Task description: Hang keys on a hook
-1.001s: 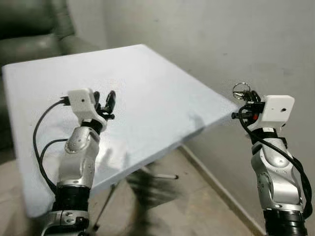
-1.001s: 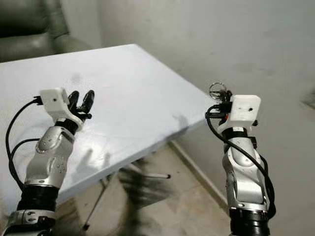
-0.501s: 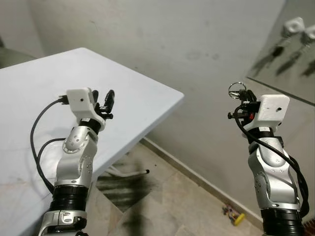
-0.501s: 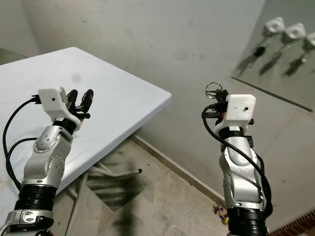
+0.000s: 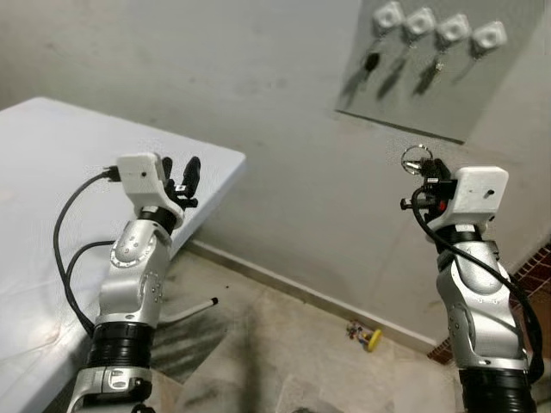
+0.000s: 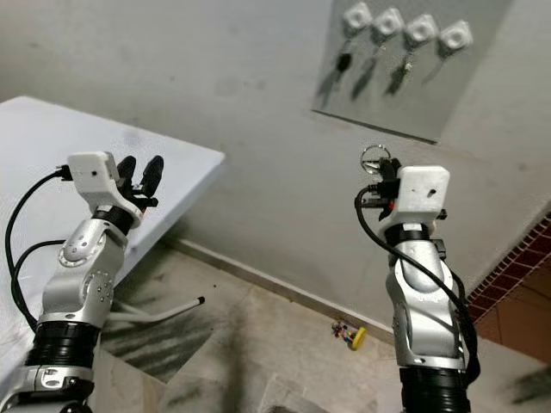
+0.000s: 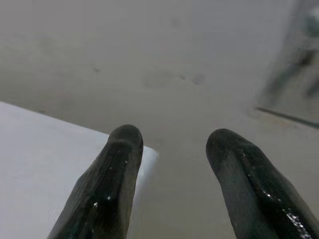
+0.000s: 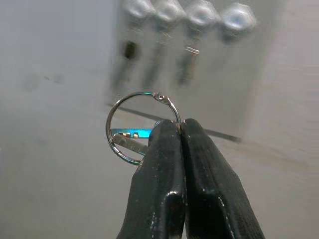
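Note:
My right gripper [image 8: 180,130] is shut on a silver key ring [image 8: 142,127] with keys, held up in front of me at chest height [image 5: 419,159]. High on the wall ahead is a grey panel [image 5: 430,64] with a row of several white hooks [image 5: 439,26]. Three of them carry hanging keys [image 6: 344,62]; the rightmost hook [image 5: 489,34] is bare. The ring sits well below and short of the panel. My left gripper [image 5: 181,172] is raised on the left, open and holding nothing, its two fingers [image 7: 112,174] spread apart.
A white table [image 5: 52,172] stands at my left, its corner near the left gripper. A small yellow toy [image 5: 366,335] lies on the tiled floor by the wall's skirting. A brick-red strip [image 6: 516,267] runs at the right.
The camera has turned right: the table slid left and the hook panel came fully into view at the top. Both arms keep their pose, the right still gripping the ring.

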You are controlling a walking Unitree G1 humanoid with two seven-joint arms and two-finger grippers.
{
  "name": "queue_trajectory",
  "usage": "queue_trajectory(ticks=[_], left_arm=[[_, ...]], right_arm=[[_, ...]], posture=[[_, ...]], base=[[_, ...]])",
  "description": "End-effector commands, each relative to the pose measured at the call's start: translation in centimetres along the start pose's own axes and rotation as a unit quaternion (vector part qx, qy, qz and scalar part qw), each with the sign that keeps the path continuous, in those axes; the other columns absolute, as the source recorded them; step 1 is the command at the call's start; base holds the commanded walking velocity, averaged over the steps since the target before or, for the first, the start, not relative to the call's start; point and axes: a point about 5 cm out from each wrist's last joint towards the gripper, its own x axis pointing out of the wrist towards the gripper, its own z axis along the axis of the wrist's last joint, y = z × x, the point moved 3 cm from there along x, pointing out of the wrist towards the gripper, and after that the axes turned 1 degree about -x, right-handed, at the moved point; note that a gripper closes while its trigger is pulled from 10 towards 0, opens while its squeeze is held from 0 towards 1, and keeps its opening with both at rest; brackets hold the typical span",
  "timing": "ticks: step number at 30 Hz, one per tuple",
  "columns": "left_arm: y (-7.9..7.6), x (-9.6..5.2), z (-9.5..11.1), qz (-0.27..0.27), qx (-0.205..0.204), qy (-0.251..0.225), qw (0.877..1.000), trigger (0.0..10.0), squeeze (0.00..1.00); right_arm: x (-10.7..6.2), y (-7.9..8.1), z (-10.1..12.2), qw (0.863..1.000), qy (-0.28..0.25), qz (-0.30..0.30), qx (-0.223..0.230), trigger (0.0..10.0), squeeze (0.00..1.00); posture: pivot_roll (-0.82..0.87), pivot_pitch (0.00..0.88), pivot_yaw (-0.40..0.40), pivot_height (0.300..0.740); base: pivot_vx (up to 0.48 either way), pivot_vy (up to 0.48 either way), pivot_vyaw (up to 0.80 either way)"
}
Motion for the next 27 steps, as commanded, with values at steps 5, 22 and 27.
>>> queue_trajectory(ticks=[5, 22, 27], left_arm=[[-0.5, 0.3, 0.5, -0.011, 0.011, -0.005, 1.0, 10.0, 0.0], [-1.5, 0.1, 0.0, -0.021, -0.005, -0.001, 1.0, 10.0, 0.0], [-1.5, 0.2, -0.2, -0.016, -0.009, 0.008, 1.0, 10.0, 0.0]], right_arm=[[0.1, -0.1, 1.0, 1.0, -0.016, -0.003, -0.001, 10.0, 0.0], [0.0, 0.3, 1.2, 1.0, -0.02, 0.014, 0.006, 10.0, 0.0], [-0.2, 0.4, 1.0, 1.0, -0.015, 0.019, 0.012, 10.0, 0.0]], posture=[[-0.15, 0.0, -0.042, 0.724], [-0.15, 0.0, -0.051, 0.724], [-0.15, 0.0, -0.05, 0.724]], base=[[0.0, 0.0, -0.75], [0.0, 0.0, -0.39], [0.0, 0.0, 0.0]])
